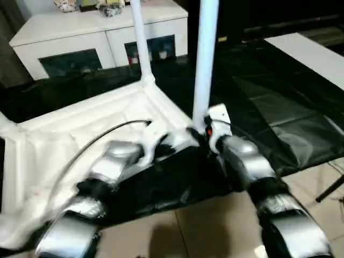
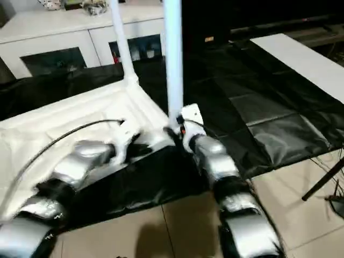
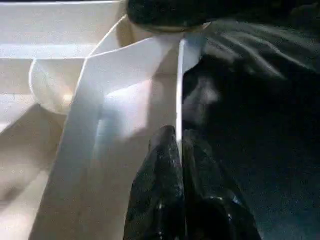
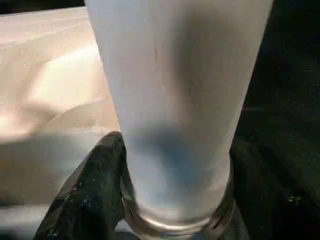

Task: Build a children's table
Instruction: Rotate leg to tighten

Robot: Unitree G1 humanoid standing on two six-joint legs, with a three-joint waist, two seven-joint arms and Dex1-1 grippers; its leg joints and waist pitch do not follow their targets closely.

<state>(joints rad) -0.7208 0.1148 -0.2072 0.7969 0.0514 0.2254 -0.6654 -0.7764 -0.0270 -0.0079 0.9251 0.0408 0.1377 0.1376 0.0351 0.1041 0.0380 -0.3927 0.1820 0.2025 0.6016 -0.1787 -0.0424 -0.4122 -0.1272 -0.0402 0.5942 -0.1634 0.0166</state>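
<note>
White plastic tabletop [image 1: 80, 129] lies upturned — left gripper [image 3: 179, 145] pinches its rim to steady it, while right gripper [image 4: 175, 200] clasps the tapered white leg [image 1: 205, 64] upright at its corner socket.

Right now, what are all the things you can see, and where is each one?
Tabletop: one, white, upside down on the black cover.
Legs: two, white, standing up, one at the far corner, one at the near corner.
Black cover: one, over the work table.
Cabinet: one, white with dark glass doors, behind.
White board: one, far right.
Floor tiles: beige, below.
Left gripper: black, pinching the tabletop's rim.
Right gripper: black, around the near leg's base.
</note>
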